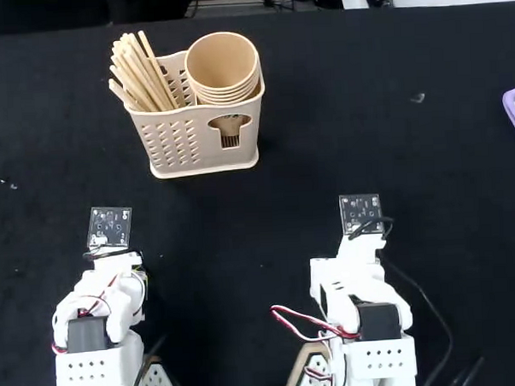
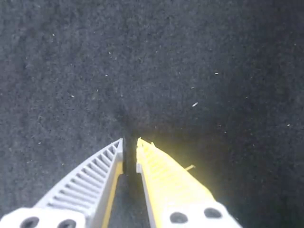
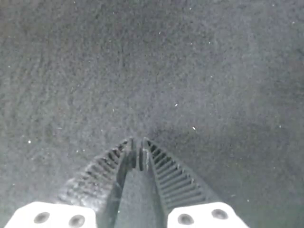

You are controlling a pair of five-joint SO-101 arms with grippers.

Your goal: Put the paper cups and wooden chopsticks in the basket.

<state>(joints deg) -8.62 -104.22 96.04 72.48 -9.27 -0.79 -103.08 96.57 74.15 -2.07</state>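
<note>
The stack of tan paper cups (image 1: 223,64) and the wooden chopsticks (image 1: 141,71) are held inside the beige perforated plastic basket (image 1: 191,140). The left claw (image 2: 129,145) and right claw (image 3: 138,145) are closed, empty, well apart from that basket.

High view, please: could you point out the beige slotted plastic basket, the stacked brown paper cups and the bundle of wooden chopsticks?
beige slotted plastic basket (image 1: 174,141), high view, on its front wall.
stacked brown paper cups (image 1: 223,64), high view, inside the top cup.
bundle of wooden chopsticks (image 1: 141,74), high view, mid-length of the sticks.
</note>
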